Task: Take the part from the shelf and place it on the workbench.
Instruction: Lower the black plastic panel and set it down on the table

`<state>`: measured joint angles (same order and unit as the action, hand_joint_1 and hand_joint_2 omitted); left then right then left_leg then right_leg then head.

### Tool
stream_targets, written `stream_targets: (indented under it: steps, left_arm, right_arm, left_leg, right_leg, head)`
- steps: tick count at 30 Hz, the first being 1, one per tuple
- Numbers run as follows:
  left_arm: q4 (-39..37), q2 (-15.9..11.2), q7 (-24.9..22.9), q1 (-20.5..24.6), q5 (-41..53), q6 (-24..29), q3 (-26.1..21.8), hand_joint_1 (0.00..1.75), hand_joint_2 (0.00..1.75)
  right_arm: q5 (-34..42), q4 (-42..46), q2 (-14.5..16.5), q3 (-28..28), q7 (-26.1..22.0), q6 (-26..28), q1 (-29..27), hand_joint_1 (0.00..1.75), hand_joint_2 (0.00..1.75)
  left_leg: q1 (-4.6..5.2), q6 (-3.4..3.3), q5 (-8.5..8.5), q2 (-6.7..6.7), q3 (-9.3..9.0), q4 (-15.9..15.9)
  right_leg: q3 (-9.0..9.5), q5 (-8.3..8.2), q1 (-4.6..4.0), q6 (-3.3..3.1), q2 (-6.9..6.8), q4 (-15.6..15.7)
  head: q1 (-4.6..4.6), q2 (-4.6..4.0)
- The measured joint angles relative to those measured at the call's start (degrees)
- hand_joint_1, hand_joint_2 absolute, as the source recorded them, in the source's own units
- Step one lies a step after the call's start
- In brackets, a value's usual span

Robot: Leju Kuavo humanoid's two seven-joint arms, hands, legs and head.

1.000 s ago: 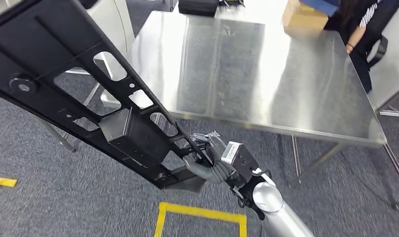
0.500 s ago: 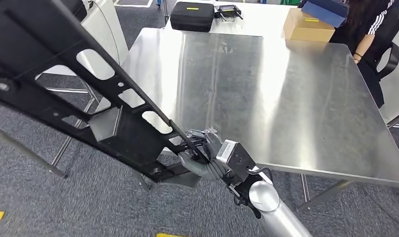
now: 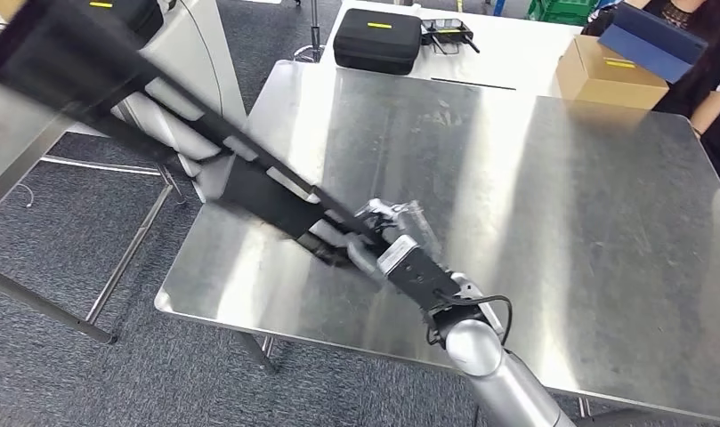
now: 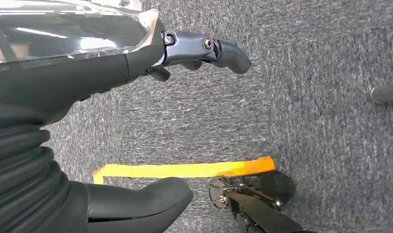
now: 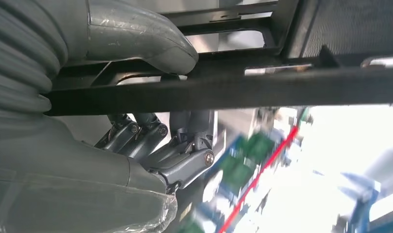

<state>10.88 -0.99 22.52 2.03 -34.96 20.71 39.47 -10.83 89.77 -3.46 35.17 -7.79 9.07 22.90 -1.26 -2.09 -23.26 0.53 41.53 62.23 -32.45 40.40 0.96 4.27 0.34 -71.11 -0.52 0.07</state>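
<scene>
My right hand (image 3: 374,245) grips the near end of a long black metal frame part (image 3: 160,124) with several cut-outs. The part runs up and left from the hand, over the middle of the steel workbench's left edge and out past it; it looks blurred. In the right wrist view the thumb (image 5: 136,39) lies on one side of the part's black bar (image 5: 233,90) and the dark fingers (image 5: 179,145) curl round the other. My left hand (image 4: 136,53) hangs over grey carpet with its fingers apart and nothing in it.
At the workbench's far edge are a black case (image 3: 378,40), a cardboard box (image 3: 605,76) with a blue folder on it, and a seated person (image 3: 707,53) at the right. A white cabinet (image 3: 191,53) stands left. Yellow floor tape (image 4: 184,170) lies below the left hand.
The camera has come closer to the workbench. My right hand and the part's near end, before short of the front edge, are now above the tabletop, and the part lies flatter.
</scene>
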Motion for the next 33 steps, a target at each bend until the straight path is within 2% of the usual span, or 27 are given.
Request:
stream_targets:
  steps: [1,2,3,4,6,8,9,10,12,13,14,15,16,17,18,19,20,24,25,26,28,29,30,31,32,33]
  left_arm:
    - [0.0,0.06,-0.06,-0.07,0.03,0.0,-0.04,0.0,1.75]
    - [-0.03,0.14,-0.15,-0.12,0.08,-0.04,-0.06,0.0,1.75]
    - [-0.05,0.21,-0.24,-0.15,0.18,-0.09,-0.07,0.0,1.75]
    - [-0.08,0.27,-0.35,-0.15,0.29,-0.14,-0.07,0.0,1.75]
    - [-0.11,0.36,-0.6,-0.16,0.56,-0.24,-0.07,0.0,1.75]
    - [-0.11,0.35,-0.72,-0.14,0.7,-0.27,-0.07,0.0,1.75]
    - [-0.11,0.34,-0.72,-0.13,0.72,-0.26,-0.07,0.0,1.75]
    - [-0.11,0.31,-0.72,-0.12,0.74,-0.26,-0.07,0.0,1.75]
    - [-0.13,0.31,-0.73,-0.14,0.77,-0.26,-0.07,0.0,1.75]
    - [-0.13,0.3,-0.73,-0.15,0.78,-0.26,-0.07,0.0,1.75]
    - [-0.13,0.3,-0.73,-0.16,0.78,-0.26,-0.07,0.0,1.75]
    - [-0.13,0.26,-0.73,-0.17,0.8,-0.26,-0.07,0.0,1.75]
    - [-0.13,0.19,-0.73,-0.17,0.86,-0.26,-0.06,0.0,1.75]
    - [-0.13,0.11,-0.75,-0.14,1.02,-0.26,-0.05,0.0,1.75]
    - [-0.13,0.05,-0.84,-0.07,1.19,-0.28,-0.05,0.0,1.75]
    - [-0.12,0.01,-0.97,0.09,1.37,-0.31,-0.04,0.0,1.75]
    - [-0.12,-0.01,-1.16,0.26,1.58,-0.33,-0.04,0.0,1.75]
    - [-0.07,-0.07,-1.8,0.7,1.9,-0.33,0.04,0.0,1.75]
    - [-0.04,-0.1,-1.86,0.8,1.9,-0.31,0.08,0.0,1.75]
    - [-0.03,-0.14,-1.94,0.91,1.9,-0.28,0.13,0.0,1.75]
    - [-0.01,-0.15,-2.06,1.08,1.9,-0.23,0.28,0.0,1.75]
    - [0.01,-0.11,-2.11,1.11,1.9,-0.23,0.36,0.0,1.75]
    - [0.03,-0.08,-2.12,1.11,1.9,-0.23,0.43,0.0,1.75]
    - [0.05,-0.04,-2.13,1.09,1.9,-0.23,0.46,0.0,1.75]
    - [0.07,-0.01,-2.13,1.07,1.9,-0.23,0.49,0.0,1.75]
    - [0.08,0.02,-2.14,1.06,1.9,-0.23,0.5,0.0,1.75]
  right_arm:
    - [-0.52,0.03,-0.19,-0.85,0.08,0.83,-0.15,1.75,1.75]
    - [-0.79,0.07,-0.37,-1.67,0.08,1.33,-0.35,1.75,1.75]
    - [-0.9,0.14,-0.52,-2.44,0.04,1.65,-0.57,1.75,1.75]
    - [-0.89,0.22,-0.65,-3.06,0.0,1.79,-0.83,1.75,1.75]
    - [-0.75,0.43,-0.8,-3.9,-0.07,1.86,-1.2,1.75,1.75]
    - [-0.68,0.75,-0.85,-4.46,-0.1,1.86,-1.45,1.75,1.75]
    - [-0.66,0.89,-0.86,-4.64,-0.13,1.86,-1.54,1.75,1.75]
    - [-0.62,0.98,-0.86,-4.75,-0.16,1.86,-1.61,1.75,1.75]
    - [-0.57,1.02,-0.87,-4.83,-0.2,1.85,-1.71,1.75,1.75]
    - [-0.57,1.03,-0.87,-4.83,-0.21,1.84,-1.8,1.75,1.75]
    - [-0.58,1.03,-0.87,-4.83,-0.21,1.81,-1.93,1.75,1.75]
    - [-0.58,1.03,-0.87,-4.83,-0.21,1.71,-2.04,1.75,1.75]
    - [-0.56,1.03,-0.87,-4.83,-0.21,1.4,-2.13,1.75,1.75]
    - [-0.51,1.03,-0.87,-4.83,-0.19,0.8,-2.19,1.75,1.75]
    - [-0.47,1.04,-0.88,-4.83,-0.14,-0.07,-2.19,1.75,1.75]
    - [-0.48,1.04,-0.88,-4.81,-0.04,-1.05,-2.17,1.75,1.75]
    - [-0.66,1.03,-0.86,-4.72,0.11,-2.15,-2.11,1.75,1.75]
    - [-2.36,0.28,-0.27,-3.19,1.19,-5.98,-0.7,1.75,1.75]
    - [-2.73,-0.38,0.05,-2.45,1.61,-6.81,0.29,1.75,1.75]
    - [-3.09,-1.38,0.39,-1.62,2.14,-7.53,1.51,1.75,1.75]
    - [-3.64,-3.98,1.11,0.08,3.17,-8.44,3.8,1.75,1.75]
    - [-3.89,-5.28,1.41,0.82,3.61,-8.72,4.6,1.75,1.75]
    - [-4.02,-6.38,1.68,1.44,3.88,-8.85,5.17,1.75,1.75]
    - [-4.07,-7.22,1.9,1.91,4.03,-8.92,5.64,1.75,1.75]
    - [-4.09,-7.85,2.09,2.29,4.1,-8.93,6.12,1.75,1.75]
    - [-4.19,-8.39,2.27,2.62,4.18,-8.93,6.67,1.75,1.75]
  left_leg:
    - [0.16,-0.03,-0.63,0.19,-0.9,-0.03]
    - [0.3,0.01,-1.17,0.34,-1.8,-0.08]
    - [0.42,0.17,-1.65,0.53,-2.51,-0.18]
    - [0.49,0.37,-1.96,0.63,-3.0,-0.36]
    - [0.6,0.83,-2.08,0.71,-3.33,-0.81]
    - [0.76,1.24,-2.4,0.51,-3.28,-0.83]
    - [0.81,1.46,-3.04,0.4,-2.9,0.12]
    - [0.8,1.69,-4.15,0.29,-1.85,2.38]
    - [0.65,2.08,-6.71,0.08,1.71,9.34]
    - [0.57,2.27,-7.42,0.0,3.59,12.39]
    - [0.46,2.43,-7.16,-0.09,4.69,13.67]
    - [0.31,2.56,-5.92,-0.18,4.74,12.89]
    - [0.1,2.66,-3.85,-0.27,3.62,10.01]
    - [-0.11,2.74,-1.95,-0.34,1.87,6.27]
    - [-0.19,2.79,-0.81,-0.37,-0.11,2.72]
    - [-0.19,2.64,-0.42,-0.33,-1.54,0.35]
    - [-0.08,2.41,-0.75,-0.24,-2.29,-0.76]
    - [0.18,0.83,-1.48,-0.12,-2.94,-1.52]
    - [0.1,0.43,-1.55,-0.19,-3.18,-1.75]
    - [0.05,0.1,-1.67,-0.27,-3.42,-1.9]
    - [0.11,-0.27,-1.96,-0.36,-3.69,-1.97]
    - [0.13,-0.34,-2.11,-0.32,-3.86,-1.97]
    - [0.12,-0.33,-2.27,-0.2,-4.09,-1.97]
    - [0.1,-0.26,-2.43,-0.05,-4.35,-1.97]
    - [0.07,-0.13,-2.58,0.12,-4.65,-1.97]
    - [0.09,0.05,-2.74,0.26,-4.88,-1.97]
  right_leg:
    - [-0.52,-3.21,-0.17,0.37,-0.02,3.07]
    - [-0.51,-6.22,-0.41,0.32,-0.07,6.13]
    - [-0.29,-8.57,-0.71,-0.05,-0.14,8.9]
    - [-0.12,-10.1,-1.02,-0.65,-0.17,10.71]
    - [0.22,-10.68,-1.36,-1.74,-0.08,11.55]
    - [1.11,-11.06,-0.67,-2.44,0.06,12.38]
    - [1.66,-11.16,-0.28,-2.75,0.04,12.9]
    - [2.28,-11.17,0.09,-3.1,0.0,13.33]
    - [2.98,-10.82,0.09,-3.64,-0.1,13.55]
    - [3.19,-10.62,0.08,-3.89,-0.09,13.55]
    - [3.4,-10.4,0.09,-4.01,-0.06,13.54]
    - [3.67,-10.13,0.13,-4.01,0.02,13.53]
    - [4.04,-9.79,0.19,-3.86,0.13,13.51]
    - [4.4,-9.35,0.22,-3.57,0.22,13.5]
    - [4.57,-8.89,0.01,-3.22,0.31,13.4]
    - [4.64,-8.51,-0.16,-2.84,0.36,13.4]
    - [4.62,-8.23,-0.35,-2.5,0.37,13.45]
    - [4.64,-7.39,-0.32,-1.52,0.21,13.17]
    - [3.71,-6.55,-0.3,-1.47,0.13,11.23]
    - [1.9,-5.35,-0.26,-1.55,0.05,7.88]
    - [-3.09,-3.1,-0.25,-1.73,0.03,-0.21]
    - [-5.04,-2.88,-0.24,-1.57,0.02,-2.75]
    - [-5.9,-3.71,-0.22,-1.18,0.02,-2.93]
    - [-5.69,-5.36,-0.2,-0.69,0.0,-0.96]
    - [-4.64,-7.57,-0.17,-0.22,-0.03,2.65]
    - [-3.29,-9.75,-0.21,-0.07,-0.13,6.62]
  head:
    - [0.02,-0.01]
    - [-0.04,-0.01]
    - [-0.07,-0.01]
    - [-0.05,-0.01]
    - [0.01,-0.01]
    - [-0.02,0.0]
    - [-0.12,0.0]
    - [-0.19,0.0]
    - [-0.28,-0.01]
    - [-0.28,-0.01]
    - [-0.28,-0.01]
    - [-0.29,-0.01]
    - [-0.3,-0.01]
    - [-0.3,-0.01]
    - [-0.33,-0.01]
    - [-0.33,-0.01]
    - [-0.3,-0.01]
    - [-0.16,0.01]
    - [-0.11,0.01]
    - [-0.06,0.01]
    - [-0.01,0.01]
    - [-0.01,0.01]
    - [-0.01,0.02]
    - [0.01,0.01]
    - [0.03,0.01]
    - [0.03,0.01]
